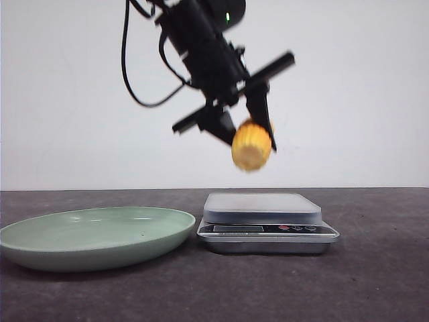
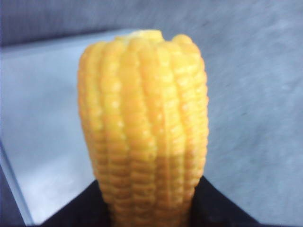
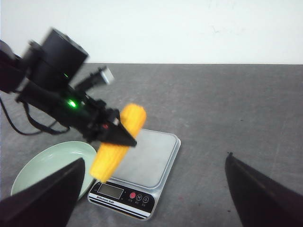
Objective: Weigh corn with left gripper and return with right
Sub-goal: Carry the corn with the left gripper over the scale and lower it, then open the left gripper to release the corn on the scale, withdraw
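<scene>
Gripping: the left gripper has its two black fingers pinched on the corn, holding it in the air.
Corn: a short yellow-orange cob with rows of kernels, tilted, its blunt end facing the front camera; in the left wrist view the corn fills most of the picture, with a black finger on each side of its lower part.
Corn relative to the scale: above the scale, clear of its platform, not touching it.
Right gripper: the right gripper has its fingers spread wide with nothing between them; it sits back from the scale, on the near side.
Scale: silver, flat grey platform on top, a display and buttons along its front edge.
Plate: a pale green plate lies just beside the scale, on the scale's left in the front view.
Table: a dark grey table bears the scale and plate.
</scene>
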`<action>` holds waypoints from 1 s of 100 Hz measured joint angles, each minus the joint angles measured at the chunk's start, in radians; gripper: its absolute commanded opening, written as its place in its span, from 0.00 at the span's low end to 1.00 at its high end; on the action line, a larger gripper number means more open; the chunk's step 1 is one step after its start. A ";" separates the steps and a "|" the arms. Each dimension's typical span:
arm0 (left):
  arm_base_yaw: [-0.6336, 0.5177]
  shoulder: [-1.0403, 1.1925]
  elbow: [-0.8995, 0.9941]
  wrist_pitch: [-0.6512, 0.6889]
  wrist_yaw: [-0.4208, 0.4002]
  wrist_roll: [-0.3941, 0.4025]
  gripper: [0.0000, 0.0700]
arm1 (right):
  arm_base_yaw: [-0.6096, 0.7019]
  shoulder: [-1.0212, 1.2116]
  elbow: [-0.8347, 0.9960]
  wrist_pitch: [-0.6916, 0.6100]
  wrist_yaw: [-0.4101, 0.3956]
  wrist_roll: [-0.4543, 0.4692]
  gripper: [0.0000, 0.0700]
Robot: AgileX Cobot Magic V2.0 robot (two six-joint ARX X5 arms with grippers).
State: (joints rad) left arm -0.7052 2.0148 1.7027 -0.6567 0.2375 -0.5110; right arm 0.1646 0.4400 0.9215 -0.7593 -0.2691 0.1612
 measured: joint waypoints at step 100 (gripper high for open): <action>0.059 -0.064 0.053 -0.117 -0.096 0.002 0.67 | 0.000 0.000 0.000 0.000 0.000 0.000 0.86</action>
State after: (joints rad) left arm -0.6464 1.9511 1.7554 -0.7738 0.1417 -0.5095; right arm 0.1646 0.4400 0.9215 -0.7597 -0.2695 0.1616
